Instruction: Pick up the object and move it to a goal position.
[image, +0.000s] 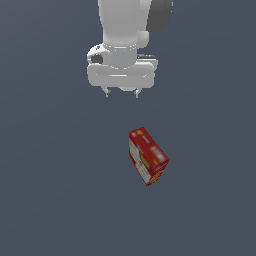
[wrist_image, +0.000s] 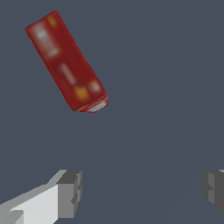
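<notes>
One red cracker box; one robot arm carrying one tool with two fingers.

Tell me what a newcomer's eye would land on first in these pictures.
First, the red box, the only colour on the plain grey floor, lying alone below and toward the exterior view's right of the arm. Next, the bulky white gripper hanging above it, fingers spread wide and holding nothing.

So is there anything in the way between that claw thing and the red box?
No. Between the open gripper and the red box both views show only bare grey surface, and the wrist view shows nothing between its fingers.
</notes>
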